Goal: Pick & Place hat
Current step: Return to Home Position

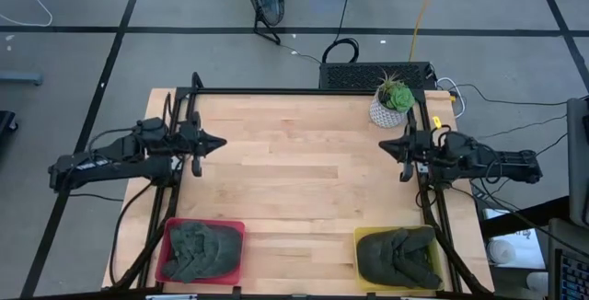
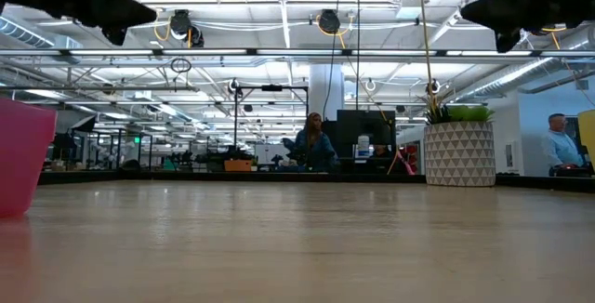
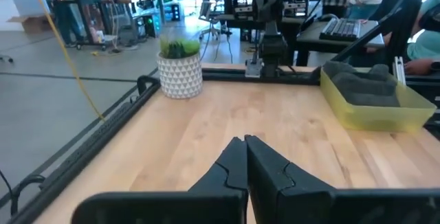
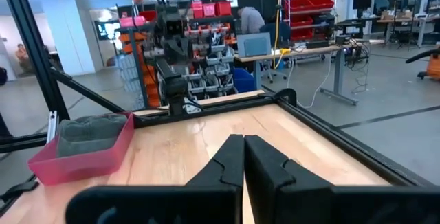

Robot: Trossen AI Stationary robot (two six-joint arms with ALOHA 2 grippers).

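Observation:
Dark green hats [image 1: 201, 249] lie heaped in a red bin [image 1: 167, 236] at the table's near left corner; the right wrist view shows them as a hat heap [image 4: 89, 129]. More dark hats [image 1: 401, 257] fill a yellow bin [image 1: 361, 249] at the near right, seen also as a hat pile [image 3: 361, 83] in the left wrist view. My left gripper [image 1: 224, 141] hovers shut at the table's left edge, pointing level toward the middle. My right gripper [image 1: 381, 144] hovers shut at the right edge, facing it. Both hold nothing.
A potted plant in a white patterned pot [image 1: 394, 104] stands at the far right of the table, close to my right gripper. Bare wood [image 1: 304, 180] spreads between the two arms. Black frame rails [image 1: 276, 92] border the table. People [image 2: 313, 142] sit beyond the far edge.

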